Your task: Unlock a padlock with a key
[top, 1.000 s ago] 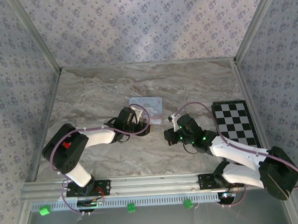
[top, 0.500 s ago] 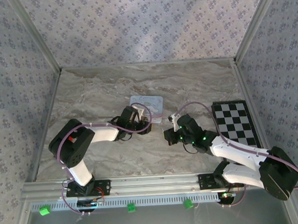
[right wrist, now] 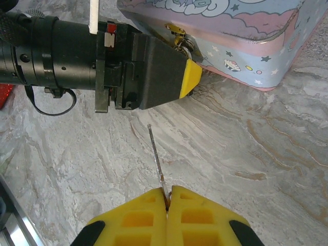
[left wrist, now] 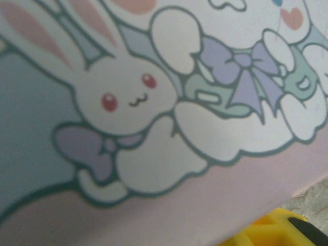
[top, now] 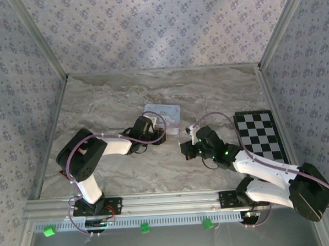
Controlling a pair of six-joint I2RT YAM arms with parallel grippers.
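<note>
In the right wrist view my right gripper point(right wrist: 168, 197) is shut on the key point(right wrist: 155, 154), whose thin blade points away over the marble towards the left gripper. My left gripper point(right wrist: 190, 77) lies sideways against the front wall of the pale-blue cartoon tin point(right wrist: 246, 36). Its yellow-tipped black finger sits just under the gold hasp point(right wrist: 177, 29). A pale metal loop of the padlock point(right wrist: 185, 46) shows at the hasp, and the dark body is hidden behind that finger. The left wrist view looks close onto the tin lid point(left wrist: 154, 102), with a yellow fingertip point(left wrist: 277, 230) at the lower right. How the left jaws stand is hidden.
From above, the tin point(top: 165, 114) lies mid-table, with the left gripper point(top: 158, 135) at its near edge and the right gripper point(top: 185, 148) a little to the right. A checkerboard mat point(top: 260, 134) lies at the right. Patterned walls enclose the table, and a metal rail point(top: 157, 203) runs along the near edge.
The left arm's elbow has swung right and folded in closer, while its gripper stays at the tin's near edge. The right arm and key have not moved.
</note>
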